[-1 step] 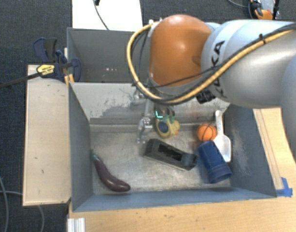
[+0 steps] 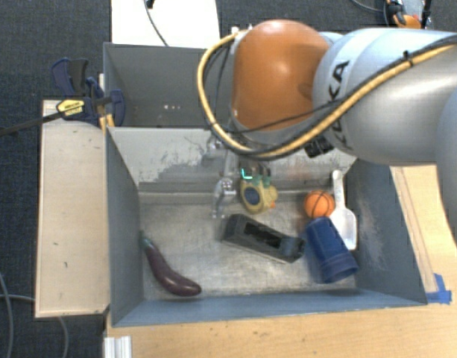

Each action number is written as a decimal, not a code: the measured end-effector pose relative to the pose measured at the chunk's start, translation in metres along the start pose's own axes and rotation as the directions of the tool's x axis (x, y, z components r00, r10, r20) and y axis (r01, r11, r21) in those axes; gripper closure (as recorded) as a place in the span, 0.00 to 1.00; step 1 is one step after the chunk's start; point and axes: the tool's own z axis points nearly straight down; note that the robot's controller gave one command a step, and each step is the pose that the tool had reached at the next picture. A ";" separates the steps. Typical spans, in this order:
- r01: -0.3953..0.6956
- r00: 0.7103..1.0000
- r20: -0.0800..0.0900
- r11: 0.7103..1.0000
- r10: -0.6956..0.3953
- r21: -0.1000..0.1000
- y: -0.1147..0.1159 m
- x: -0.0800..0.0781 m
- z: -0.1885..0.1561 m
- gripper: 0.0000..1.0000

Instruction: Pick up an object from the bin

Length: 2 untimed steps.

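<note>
Silver and small, the gripper hangs down under the big orange cover on the arm, which comes in from the right. It is over the middle of the grey bin, close to the far wall. It is too hidden to tell if it is wide or narrow, and nothing can be seen held in it. Just to its right sits a little round thing that is yellow with some blue-green on it. It looks like it touches the gripper's side, but that is hard to tell for sure. Just near of the gripper lies a flat black block, tilted so that its left end is under the gripper and its right end points to the near right. A blue cup lies on its side, touching the right end of the black block. Far of the cup is a small orange ball, and beside the ball on the right is a white scoop that leans along the right wall. Well apart from all of these, in the near left corner, lies a dark purple eggplant with its thin green stem end pointing to the far left. A yellow cable loops round the orange cover.
</note>
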 end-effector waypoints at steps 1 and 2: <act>0.061 0.998 0.005 0.998 -0.061 -0.001 -0.023 0.019 0.036 0.00; 0.235 0.972 0.003 0.972 -0.235 0.001 -0.040 0.023 0.102 0.00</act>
